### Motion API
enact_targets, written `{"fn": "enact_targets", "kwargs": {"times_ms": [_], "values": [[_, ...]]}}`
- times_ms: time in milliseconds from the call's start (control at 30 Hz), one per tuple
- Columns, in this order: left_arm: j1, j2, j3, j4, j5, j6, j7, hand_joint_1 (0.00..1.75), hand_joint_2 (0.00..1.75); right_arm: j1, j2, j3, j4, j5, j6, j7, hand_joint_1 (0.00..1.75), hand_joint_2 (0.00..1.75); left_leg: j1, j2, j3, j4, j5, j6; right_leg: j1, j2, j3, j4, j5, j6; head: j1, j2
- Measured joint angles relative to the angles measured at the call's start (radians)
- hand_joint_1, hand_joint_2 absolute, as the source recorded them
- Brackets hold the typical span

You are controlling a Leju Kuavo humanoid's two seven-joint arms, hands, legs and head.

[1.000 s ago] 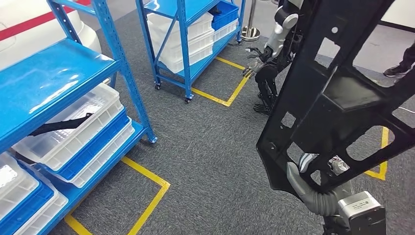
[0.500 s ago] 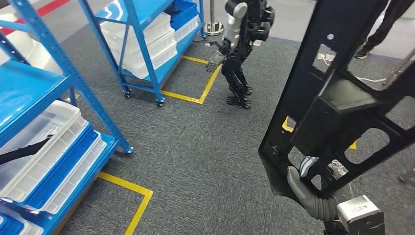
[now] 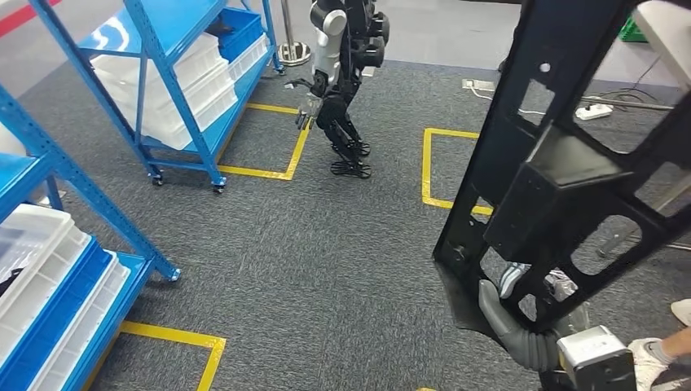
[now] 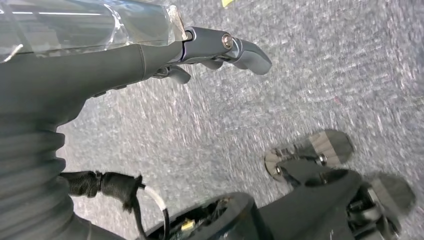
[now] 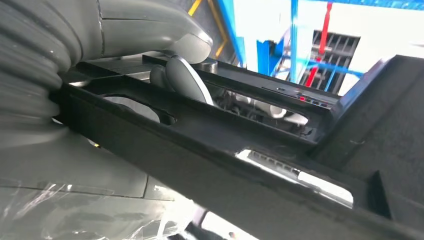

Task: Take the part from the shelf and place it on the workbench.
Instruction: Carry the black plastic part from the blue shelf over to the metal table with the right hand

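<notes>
A large black plastic part (image 3: 570, 171) with several cut-outs stands upright on the right of the head view. My right hand (image 3: 521, 314) grips its lower edge from below. In the right wrist view the thick thumb lies over the part's frame (image 5: 225, 165) and the fingers (image 5: 182, 77) reach through one of its openings. My left hand (image 4: 150, 55) hangs over the grey carpet with its fingers stretched out and holds nothing.
Blue shelf racks with white bins stand at the left (image 3: 49, 269) and far left (image 3: 163, 90). Another humanoid robot (image 3: 338, 73) stands ahead beside yellow floor tape (image 3: 432, 163). A person's shoe (image 3: 656, 358) is at the lower right. A pale surface corner (image 3: 668, 24) shows top right.
The whole picture has swung: the camera turned right, so the shelves and the other robot slid left. The black part stays in my right hand.
</notes>
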Motion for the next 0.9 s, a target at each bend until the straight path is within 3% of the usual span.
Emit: {"fn": "enact_targets", "kwargs": {"times_ms": [67,100,133,167,233,267,333,400,467,533,600,633,667,700,767,800,833,900], "values": [[0.002,0.0,0.0,0.0,0.0,0.001,0.012,0.0,1.75,0.0,-0.003,-0.003,-0.001,0.001,0.0,0.005,1.75,1.75,0.0,0.027,-0.001,-0.001,0.0,0.002,-0.003,-0.042,-0.064,0.137,-0.065,0.013,0.001,0.0],[0.002,0.0,-0.001,0.0,0.0,0.001,0.017,0.0,1.75,-0.001,-0.004,-0.004,-0.001,0.001,0.002,0.008,1.75,1.75,0.001,0.041,-0.002,-0.001,-0.001,0.001,-0.009,-0.049,-0.087,0.187,-0.081,0.02,0.001,0.0],[0.002,0.0,-0.003,0.0,0.0,0.001,0.021,0.0,1.75,-0.003,-0.005,-0.004,-0.001,0.001,0.004,0.012,1.75,1.75,0.003,0.055,-0.002,-0.001,-0.002,-0.001,-0.015,-0.054,-0.092,0.2,-0.078,0.028,0.001,0.0],[0.003,0.0,-0.004,0.0,0.0,0.001,0.022,0.0,1.75,-0.006,-0.005,-0.004,-0.001,0.0,0.007,0.016,1.75,1.75,0.005,0.069,-0.001,0.0,-0.004,-0.004,-0.021,-0.061,-0.075,0.171,-0.058,0.035,0.001,0.0],[0.003,0.001,-0.006,0.0,0.002,0.001,0.014,0.0,1.75,-0.016,-0.006,-0.004,-0.001,-0.005,0.015,0.023,1.75,1.75,0.01,0.092,0.004,0.003,-0.013,-0.017,-0.03,-0.097,0.005,0.028,0.001,0.051,0.002,0.0],[0.004,0.002,-0.006,-0.001,0.003,0.001,0.004,0.0,1.75,-0.023,-0.007,-0.004,-0.001,-0.008,0.019,0.027,1.75,1.75,0.009,0.104,0.007,0.006,-0.02,-0.026,-0.031,-0.113,0.039,-0.034,0.02,0.051,0.001,0.0],[0.006,0.003,-0.006,-0.001,0.004,-0.001,-0.029,0.0,1.75,-0.034,-0.01,-0.004,-0.001,-0.014,0.023,0.031,1.75,1.75,0.004,0.122,0.012,0.009,-0.03,-0.041,-0.027,-0.124,0.064,-0.083,0.026,0.035,0.0,0.0],[0.004,0.002,-0.006,-0.001,0.005,-0.002,-0.068,0.0,1.75,-0.045,-0.011,-0.003,-0.001,-0.024,0.024,0.027,1.75,1.75,0.008,0.136,0.018,0.009,-0.035,-0.051,-0.023,-0.098,0.059,-0.081,0.026,0.011,-0.001,0.0],[-0.004,0.0,-0.006,-0.001,0.006,-0.004,-0.095,0.0,1.75,-0.055,-0.012,-0.002,-0.001,-0.034,0.024,0.017,1.75,1.75,0.016,0.105,0.006,0.046,-0.062,-0.06,-0.02,-0.079,0.057,-0.082,0.028,-0.005,-0.001,0.0],[-0.007,-0.003,-0.006,-0.001,0.007,-0.005,-0.107,0.0,1.75,-0.063,-0.012,-0.001,-0.001,-0.041,0.024,0.008,1.75,1.75,0.019,0.048,-0.051,0.167,-0.122,-0.061,-0.017,-0.062,0.056,-0.083,0.03,-0.016,-0.002,0.0],[-0.009,-0.004,-0.006,0.0,0.007,-0.005,-0.107,0.0,1.75,-0.067,-0.009,0.002,0.0,-0.044,0.023,0.0,1.75,1.75,0.018,0.025,-0.124,0.303,-0.165,-0.056,-0.011,-0.039,0.055,-0.083,0.031,-0.023,-0.002,0.0],[-0.01,-0.005,-0.005,0.0,0.006,-0.005,-0.104,0.0,1.75,-0.068,-0.008,0.003,0.001,-0.044,0.022,-0.003,1.75,1.75,0.017,0.022,-0.143,0.33,-0.163,-0.053,-0.008,-0.025,0.056,-0.083,0.031,-0.024,-0.002,0.0],[-0.011,-0.006,-0.005,0.0,0.006,-0.006,-0.098,0.0,1.75,-0.068,-0.007,0.004,0.002,-0.045,0.02,-0.005,1.75,1.75,0.015,0.019,-0.144,0.319,-0.144,-0.048,-0.006,-0.011,0.056,-0.083,0.032,-0.025,-0.002,0.0],[-0.008,-0.006,-0.005,0.0,0.006,-0.006,-0.091,0.0,1.75,-0.068,-0.006,0.006,0.002,-0.045,0.018,-0.006,1.75,1.75,0.014,0.012,-0.128,0.272,-0.11,-0.043,-0.005,0.003,0.056,-0.083,0.033,-0.026,-0.002,0.0],[0.0,-0.006,-0.005,0.0,0.004,-0.007,-0.064,0.0,1.75,-0.064,-0.006,0.008,0.002,-0.041,0.007,-0.009,1.75,1.75,0.011,-0.034,-0.072,0.13,-0.039,-0.032,-0.004,0.031,0.055,-0.082,0.035,-0.023,-0.002,0.0],[0.001,-0.005,-0.005,0.0,0.004,-0.01,-0.044,0.0,1.75,-0.06,-0.005,0.009,0.002,-0.037,-0.001,-0.01,1.75,1.75,0.009,-0.054,-0.052,0.077,-0.017,-0.029,-0.004,0.043,0.054,-0.082,0.036,-0.019,-0.002,0.0],[0.001,-0.005,-0.005,0.0,0.003,-0.015,-0.022,0.0,1.75,-0.054,-0.005,0.009,0.002,-0.032,-0.009,-0.009,1.75,1.75,0.006,-0.066,-0.04,0.046,-0.008,-0.027,-0.005,0.054,0.052,-0.082,0.038,-0.014,-0.002,0.0],[-0.006,-0.005,-0.005,0.0,0.002,-0.028,0.021,0.0,1.75,-0.04,-0.005,0.009,0.001,-0.024,-0.023,-0.007,1.75,1.75,0.003,-0.049,-0.035,0.034,-0.004,-0.024,-0.008,0.074,0.049,-0.087,0.042,-0.002,-0.002,0.0]]}}
